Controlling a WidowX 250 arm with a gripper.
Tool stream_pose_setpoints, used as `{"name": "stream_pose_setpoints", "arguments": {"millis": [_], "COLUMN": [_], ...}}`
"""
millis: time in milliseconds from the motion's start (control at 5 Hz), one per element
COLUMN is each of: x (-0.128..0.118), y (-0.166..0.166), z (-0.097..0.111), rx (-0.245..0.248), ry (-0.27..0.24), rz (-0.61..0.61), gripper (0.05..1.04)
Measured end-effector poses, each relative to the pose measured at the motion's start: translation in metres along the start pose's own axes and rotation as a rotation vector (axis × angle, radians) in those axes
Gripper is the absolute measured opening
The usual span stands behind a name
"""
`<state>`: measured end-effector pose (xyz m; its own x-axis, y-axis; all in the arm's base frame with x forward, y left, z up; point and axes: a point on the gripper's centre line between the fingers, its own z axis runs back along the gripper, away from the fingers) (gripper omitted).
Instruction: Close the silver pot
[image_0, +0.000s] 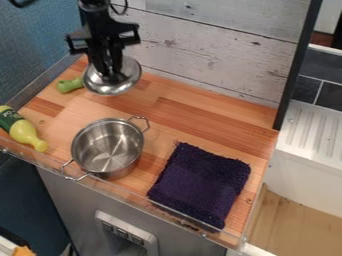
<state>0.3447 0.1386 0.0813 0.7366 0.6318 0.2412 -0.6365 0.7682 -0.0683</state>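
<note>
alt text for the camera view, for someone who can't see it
A black robot claw holds a silver lid near the back of a wooden counter, with an uncovered silver pot closer to the viewer. A dark purple cloth lies right of the pot; a yellow bottle and a small green object are at the picture's left.

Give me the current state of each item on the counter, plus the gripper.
Silver pot: upright, uncovered, empty inside.
Lid: off the pot, toward the counter's back left.
Gripper: at the middle of the lid; grip unclear.
Yellow bottle: lying on its side.
Dark purple cloth: laid out flat.
Green object: lying beside the lid in this view.
</note>
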Motion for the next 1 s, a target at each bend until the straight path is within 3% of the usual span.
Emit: {"name": "stream_pose_setpoints", "arguments": {"millis": [200, 400, 800, 1000], "x": [-0.015, -0.037, -0.087, -0.105], "y": [0.01, 0.014, 0.03, 0.04], "z": [0.028, 0.037, 0.029, 0.012], "rx": [-0.044, -0.062, -0.013, 0.031], "ry": [-0.009, 0.01, 0.048, 0.051], "rz": [0.008, -0.025, -0.119, -0.158], "gripper": [0.285, 0.285, 0.285, 0.285]}}
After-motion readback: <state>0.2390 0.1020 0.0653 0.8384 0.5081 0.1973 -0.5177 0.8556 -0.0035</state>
